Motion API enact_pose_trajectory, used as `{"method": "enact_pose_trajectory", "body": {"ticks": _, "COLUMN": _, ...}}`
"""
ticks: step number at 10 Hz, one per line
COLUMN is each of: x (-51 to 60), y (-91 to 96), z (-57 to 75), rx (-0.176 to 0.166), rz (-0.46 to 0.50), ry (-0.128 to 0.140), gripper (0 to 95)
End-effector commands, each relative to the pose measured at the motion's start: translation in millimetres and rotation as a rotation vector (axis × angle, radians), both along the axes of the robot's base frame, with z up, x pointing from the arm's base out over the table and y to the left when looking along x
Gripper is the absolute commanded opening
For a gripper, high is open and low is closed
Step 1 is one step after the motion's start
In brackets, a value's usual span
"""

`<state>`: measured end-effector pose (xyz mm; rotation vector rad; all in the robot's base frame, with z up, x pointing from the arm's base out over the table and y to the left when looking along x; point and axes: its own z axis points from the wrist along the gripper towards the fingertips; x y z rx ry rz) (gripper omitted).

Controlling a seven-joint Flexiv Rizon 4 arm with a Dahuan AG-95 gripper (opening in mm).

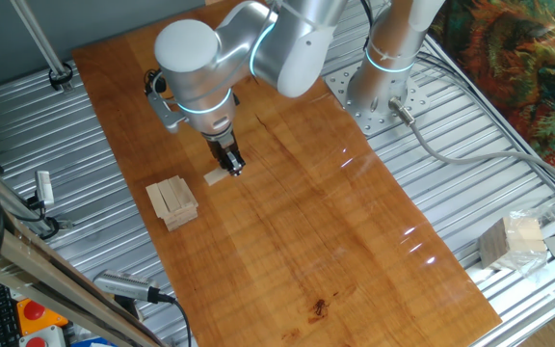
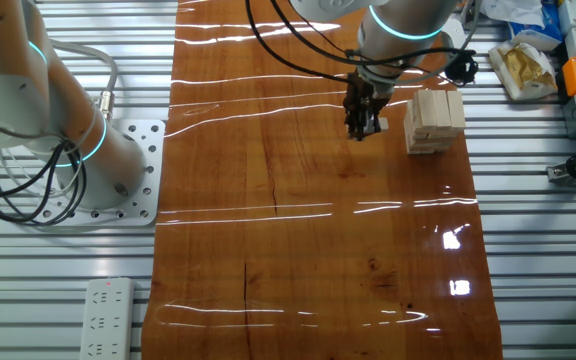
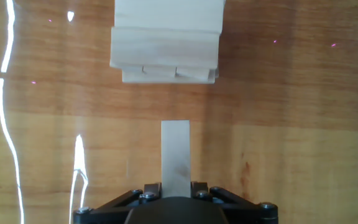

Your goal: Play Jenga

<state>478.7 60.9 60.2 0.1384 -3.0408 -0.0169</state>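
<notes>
Where my gripper [image 1: 232, 167] meets wooden tabletop [image 1: 297, 222], fingers clamp loose block [image 3: 175, 157] by long edges. Jenga stack [image 1: 172, 202] just beside block's far end, narrow bare gap between. Wide open board beyond stack's other sides.

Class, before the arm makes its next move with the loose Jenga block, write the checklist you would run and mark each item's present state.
1. Loose block lined up between the fingers: ok, by the hand view.
2. Gripper closed on the block: cannot tell.
3. Stack upright: ok.
4. Block apart from the stack: ok, bare board shows between them.
5. Block flat on the board: cannot tell.
</notes>
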Motion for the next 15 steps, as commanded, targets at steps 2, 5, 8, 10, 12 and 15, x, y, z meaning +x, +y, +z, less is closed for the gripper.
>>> {"method": "enact_pose_trajectory", "body": {"ticks": 2, "x": 0.5, "y": 0.4, "z": -0.1, "rx": 0.006, "rz": -0.006, "ry": -0.003, "gripper": 19.0}}
{"method": "enact_pose_trajectory", "body": {"ticks": 5, "x": 0.5, "y": 0.4, "z": -0.1, "rx": 0.009, "rz": -0.002, "ry": -0.003, "gripper": 38.0}}
{"method": "enact_pose_trajectory", "body": {"ticks": 8, "x": 0.5, "y": 0.4, "z": -0.1, "rx": 0.010, "rz": 0.001, "ry": -0.003, "gripper": 38.0}}
{"method": "enact_pose_trajectory", "body": {"ticks": 10, "x": 0.5, "y": 0.4, "z": -0.1, "rx": 0.009, "rz": 0.001, "ry": -0.003, "gripper": 38.0}}
{"method": "enact_pose_trajectory", "body": {"ticks": 12, "x": 0.5, "y": 0.4, "z": -0.1, "rx": 0.008, "rz": 0.001, "ry": -0.005, "gripper": 38.0}}
{"method": "enact_pose_trajectory", "body": {"ticks": 15, "x": 0.7, "y": 0.2, "z": 1.5, "rx": 0.002, "rz": -0.040, "ry": -0.011, "gripper": 19.0}}
